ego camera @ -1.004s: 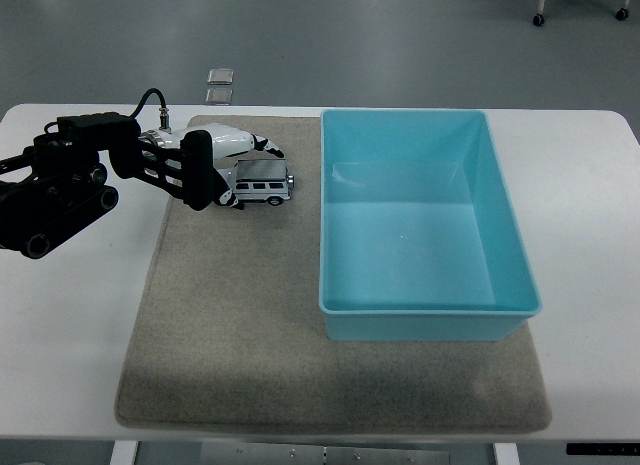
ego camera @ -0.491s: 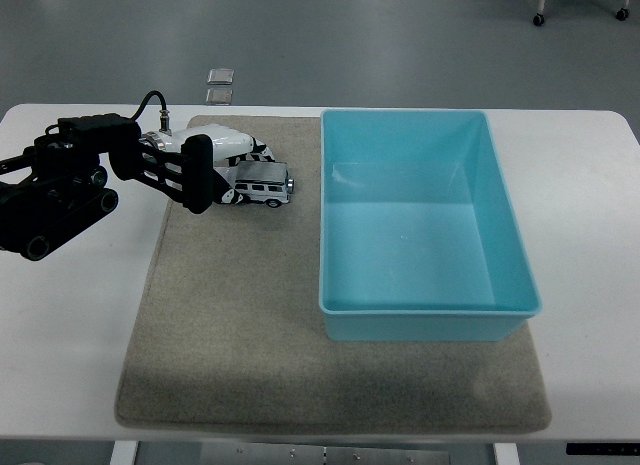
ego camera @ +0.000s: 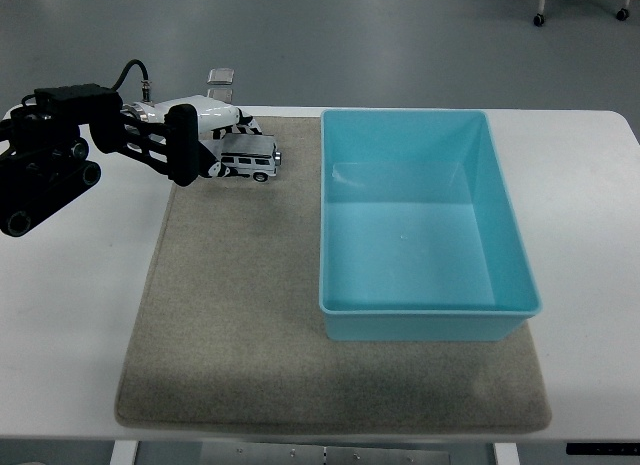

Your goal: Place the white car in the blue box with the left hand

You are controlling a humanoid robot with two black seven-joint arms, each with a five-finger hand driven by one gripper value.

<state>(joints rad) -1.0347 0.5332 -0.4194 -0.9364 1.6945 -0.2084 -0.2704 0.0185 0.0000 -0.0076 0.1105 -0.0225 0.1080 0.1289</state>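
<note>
White car (ego camera: 247,162) sat in the left hand (ego camera: 195,145), whose fingers (ego camera: 186,155) were wrapped round it from the side, so it could be carried without tipping. It looked to be just above the grey mat (ego camera: 250,315) near the mat's far left corner, though I could not tell for sure that it was off the mat. The blue box (ego camera: 424,225) stood open and empty to the right (its left wall not far from the car), ready to take it. The mat lay on the white bench (ego camera: 80,315) under both. The right hand did not show.
</note>
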